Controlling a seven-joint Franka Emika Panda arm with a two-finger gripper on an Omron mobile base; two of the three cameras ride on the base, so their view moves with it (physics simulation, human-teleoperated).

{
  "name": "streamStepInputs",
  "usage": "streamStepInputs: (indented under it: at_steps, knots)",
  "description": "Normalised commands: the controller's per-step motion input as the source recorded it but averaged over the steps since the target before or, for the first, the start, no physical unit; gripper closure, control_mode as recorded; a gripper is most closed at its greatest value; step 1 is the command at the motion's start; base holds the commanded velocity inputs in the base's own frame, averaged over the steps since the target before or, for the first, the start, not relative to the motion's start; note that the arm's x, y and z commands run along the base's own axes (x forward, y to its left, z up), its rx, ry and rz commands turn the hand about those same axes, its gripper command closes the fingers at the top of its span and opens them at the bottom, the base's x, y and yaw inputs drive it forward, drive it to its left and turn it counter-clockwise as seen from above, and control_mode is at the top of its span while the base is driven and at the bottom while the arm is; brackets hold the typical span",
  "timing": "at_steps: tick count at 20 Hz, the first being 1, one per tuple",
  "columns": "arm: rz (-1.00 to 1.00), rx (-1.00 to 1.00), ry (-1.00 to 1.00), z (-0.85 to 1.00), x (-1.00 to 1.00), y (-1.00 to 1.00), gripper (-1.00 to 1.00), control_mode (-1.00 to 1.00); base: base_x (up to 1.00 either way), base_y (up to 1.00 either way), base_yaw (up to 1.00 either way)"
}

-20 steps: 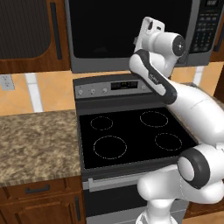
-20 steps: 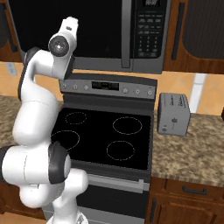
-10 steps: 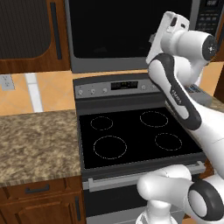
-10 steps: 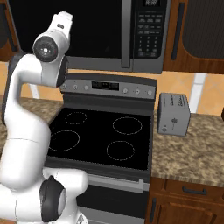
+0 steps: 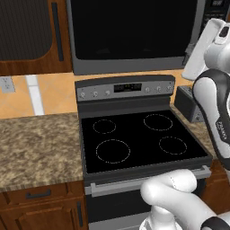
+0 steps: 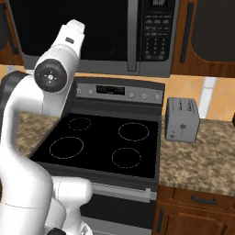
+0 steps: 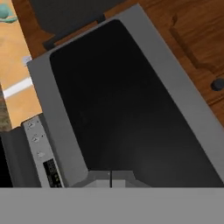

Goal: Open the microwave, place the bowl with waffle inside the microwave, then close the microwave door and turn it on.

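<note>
The microwave (image 5: 134, 36) hangs above the stove, its wide black glass door (image 6: 82, 27) shut. Its keypad panel (image 6: 156, 34) sits on the right side. My arm reaches up in front of the door, with the white hand (image 6: 73, 32) close to the glass and the forearm (image 5: 202, 49) near the microwave's right end. The hand view looks straight onto the door (image 7: 127, 109) from close by, rolled to one side. The fingertips are hidden, so whether they are open or shut is unclear. The bowl with waffle is out of view.
Below the microwave stands a black glass-top stove (image 5: 139, 139) with its control strip (image 6: 119, 92). A small grey toaster (image 6: 181, 120) stands on the granite counter (image 6: 202, 160) to the right. More granite counter (image 5: 38, 148) lies to the left, and wooden cabinets flank the microwave.
The arm has swung back and a little down toward the microwave's right side, and the hand has drawn back from the door. The door has stayed shut.
</note>
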Motion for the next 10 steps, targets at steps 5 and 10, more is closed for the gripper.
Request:
streamStepInputs:
  at_steps: [5,10]
  knots:
    - [-0.01,0.15,0.12,0.1,-0.98,-0.25,1.0,-1.0,0.0,0.0,0.0]
    - [-0.1,0.24,0.28,0.01,-0.55,-0.36,1.0,-1.0,0.0,0.0,0.0]
